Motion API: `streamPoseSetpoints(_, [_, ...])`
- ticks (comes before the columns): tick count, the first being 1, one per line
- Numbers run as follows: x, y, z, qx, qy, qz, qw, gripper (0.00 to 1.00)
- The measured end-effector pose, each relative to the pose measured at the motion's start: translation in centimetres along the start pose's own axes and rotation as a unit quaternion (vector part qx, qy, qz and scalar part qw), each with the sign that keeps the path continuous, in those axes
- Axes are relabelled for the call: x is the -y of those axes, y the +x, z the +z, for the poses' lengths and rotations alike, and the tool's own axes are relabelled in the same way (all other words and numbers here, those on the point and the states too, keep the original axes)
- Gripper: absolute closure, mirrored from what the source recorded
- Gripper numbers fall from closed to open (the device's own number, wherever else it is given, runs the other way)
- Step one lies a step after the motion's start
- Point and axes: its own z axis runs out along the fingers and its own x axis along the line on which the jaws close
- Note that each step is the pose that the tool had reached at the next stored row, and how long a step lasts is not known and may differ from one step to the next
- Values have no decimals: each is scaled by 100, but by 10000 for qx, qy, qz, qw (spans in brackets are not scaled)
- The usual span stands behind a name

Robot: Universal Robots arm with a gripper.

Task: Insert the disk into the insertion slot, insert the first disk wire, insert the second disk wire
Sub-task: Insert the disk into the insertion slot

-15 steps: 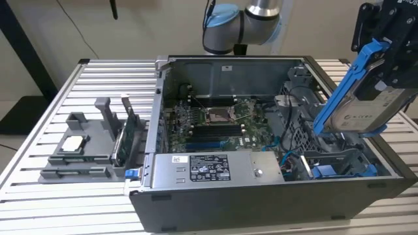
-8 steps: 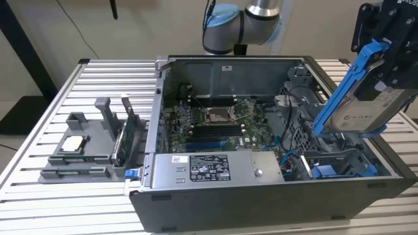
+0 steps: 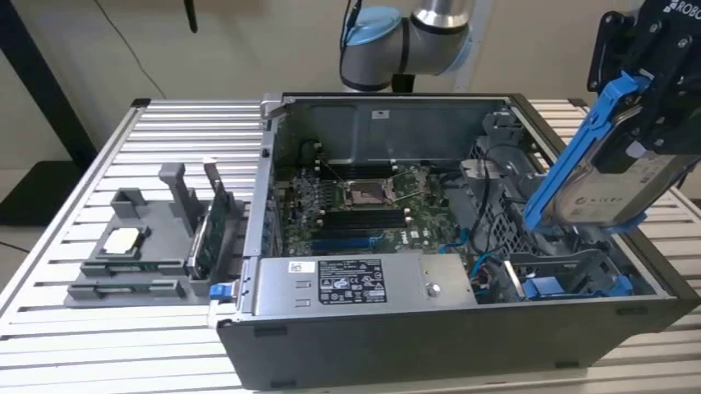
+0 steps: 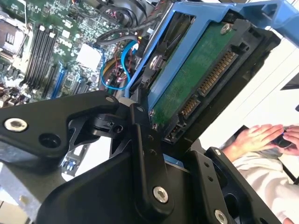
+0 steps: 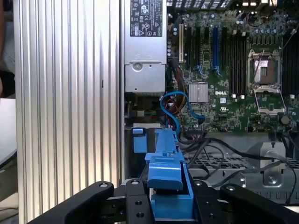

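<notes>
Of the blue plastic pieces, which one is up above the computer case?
The blue carrier frame around the disk, held tilted by the gripper; the blue rails sit low inside the insertion slot.

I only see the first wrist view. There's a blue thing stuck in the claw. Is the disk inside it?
Observer: Yes. In the exterior view the gripper grips the silver disk, which is clipped in that blue frame.
Operator: Is it in the slot?
Observer: No. It hangs tilted above the insertion slot, which sits in the corner of the case on the exterior view's right.
Operator: Is anybody nearby?
Observer: The second wrist view shows a person's hands beyond the disk.
</notes>
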Motion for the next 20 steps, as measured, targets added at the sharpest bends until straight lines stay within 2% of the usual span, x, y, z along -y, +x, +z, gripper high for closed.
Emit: streamPoseSetpoints(20, [11, 26, 125, -1, 0, 0, 10000, 67])
